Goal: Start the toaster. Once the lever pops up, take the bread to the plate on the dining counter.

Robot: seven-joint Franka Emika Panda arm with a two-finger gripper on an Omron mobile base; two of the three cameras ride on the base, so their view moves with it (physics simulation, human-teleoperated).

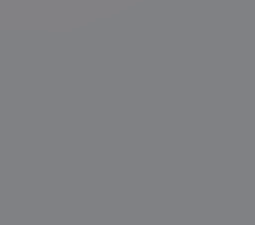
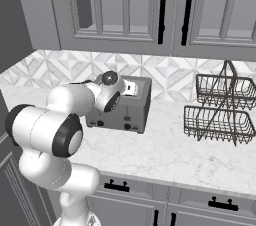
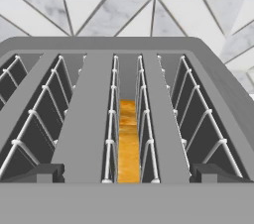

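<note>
Bread, a golden-brown slice (image 3: 128,141), sat deep in the grey metal toaster (image 3: 127,94) slot. The hand (image 3: 127,173) hung released above; lifting and plating remained.

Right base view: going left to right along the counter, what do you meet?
Robot arm → toaster → two-tier wire basket rack.
</note>
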